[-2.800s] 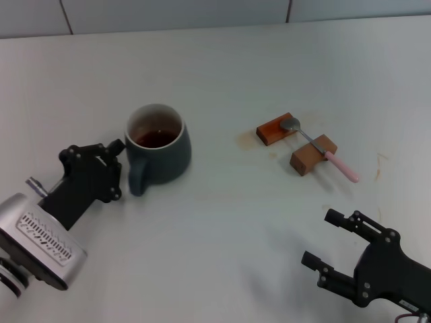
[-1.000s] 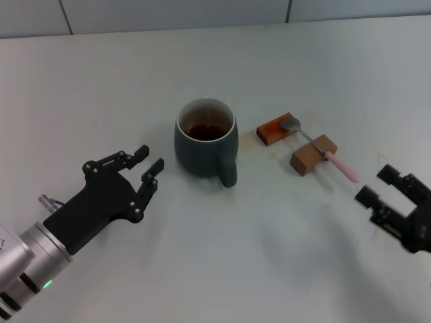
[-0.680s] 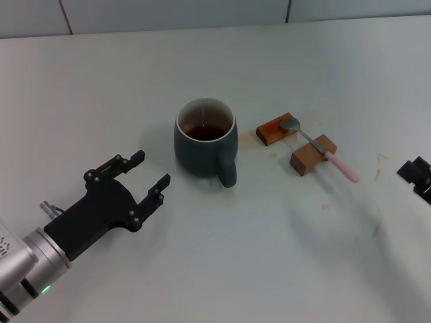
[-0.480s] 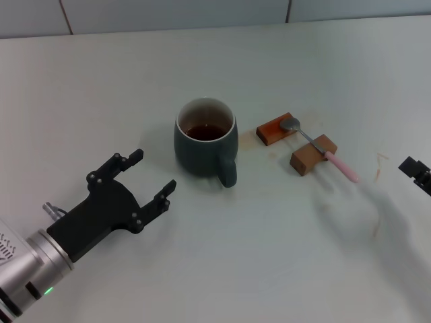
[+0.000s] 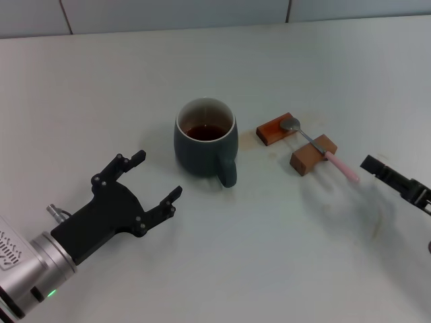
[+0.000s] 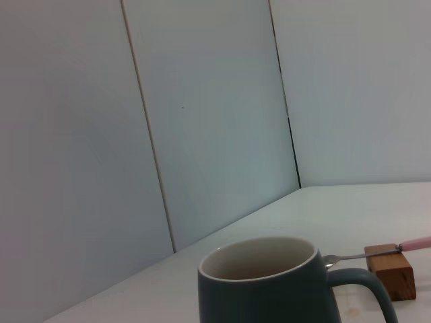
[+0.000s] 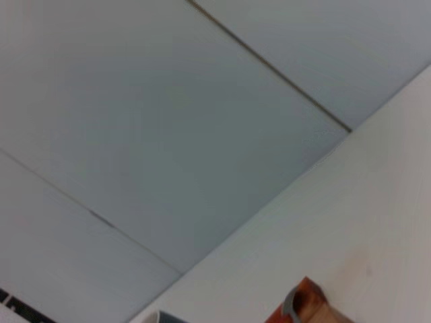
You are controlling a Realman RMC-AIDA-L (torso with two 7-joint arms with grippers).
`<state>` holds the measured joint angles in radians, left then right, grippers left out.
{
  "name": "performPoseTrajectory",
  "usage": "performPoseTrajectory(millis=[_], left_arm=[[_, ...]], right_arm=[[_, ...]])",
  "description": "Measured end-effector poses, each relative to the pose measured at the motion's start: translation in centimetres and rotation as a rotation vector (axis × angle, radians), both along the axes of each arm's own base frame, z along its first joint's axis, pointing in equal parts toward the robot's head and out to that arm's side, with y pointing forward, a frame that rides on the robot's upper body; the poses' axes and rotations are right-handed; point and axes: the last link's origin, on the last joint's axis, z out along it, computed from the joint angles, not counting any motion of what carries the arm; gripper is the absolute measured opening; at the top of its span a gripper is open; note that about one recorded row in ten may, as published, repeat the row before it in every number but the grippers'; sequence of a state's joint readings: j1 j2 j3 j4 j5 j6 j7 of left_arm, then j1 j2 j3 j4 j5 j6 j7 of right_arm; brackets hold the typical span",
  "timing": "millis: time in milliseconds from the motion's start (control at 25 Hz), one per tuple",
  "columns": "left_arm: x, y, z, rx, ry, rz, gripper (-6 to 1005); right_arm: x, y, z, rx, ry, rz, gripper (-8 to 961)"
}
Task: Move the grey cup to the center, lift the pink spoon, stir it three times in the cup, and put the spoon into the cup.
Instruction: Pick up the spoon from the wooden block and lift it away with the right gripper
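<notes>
The grey cup (image 5: 205, 144) stands upright mid-table with dark liquid inside and its handle toward me; the left wrist view shows the grey cup (image 6: 269, 286) close up. The pink spoon (image 5: 322, 151) lies across two brown blocks (image 5: 313, 154) to the cup's right, with its pink handle end pointing right. The left wrist view shows the pink spoon (image 6: 377, 250) resting on a block. My left gripper (image 5: 157, 175) is open and empty, near-left of the cup and apart from it. My right gripper (image 5: 396, 182) reaches in from the right edge, open, just right of the spoon's handle tip.
The second brown block (image 5: 275, 128) sits under the spoon's bowl, close to the cup's right side. A white wall with dark seams (image 6: 145, 128) rises behind the table. Bare white tabletop (image 5: 256, 256) lies in front of the cup.
The cup went from the left to mid-table, then my left gripper let go and backed off toward me. My right gripper moved from the near right corner toward the spoon's handle.
</notes>
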<state>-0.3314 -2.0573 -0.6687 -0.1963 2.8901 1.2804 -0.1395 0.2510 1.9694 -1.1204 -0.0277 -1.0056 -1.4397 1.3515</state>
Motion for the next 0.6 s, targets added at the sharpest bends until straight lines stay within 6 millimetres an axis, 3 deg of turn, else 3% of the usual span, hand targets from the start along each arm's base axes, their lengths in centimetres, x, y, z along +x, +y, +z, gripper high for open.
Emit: performPoseTrajectory(millis=[240,600], left_arm=[[0.0,0.0,0.0,0.000,-0.002,0.000,854],[0.1,0.0,0.0,0.000,-0.004,-0.003,854]], right_arm=[[-0.7,0.8,-1.4,-0.041,-0.026,0.020,678],[-0.9,1.3,-1.6,-0.049,-0.037,0.023,665]])
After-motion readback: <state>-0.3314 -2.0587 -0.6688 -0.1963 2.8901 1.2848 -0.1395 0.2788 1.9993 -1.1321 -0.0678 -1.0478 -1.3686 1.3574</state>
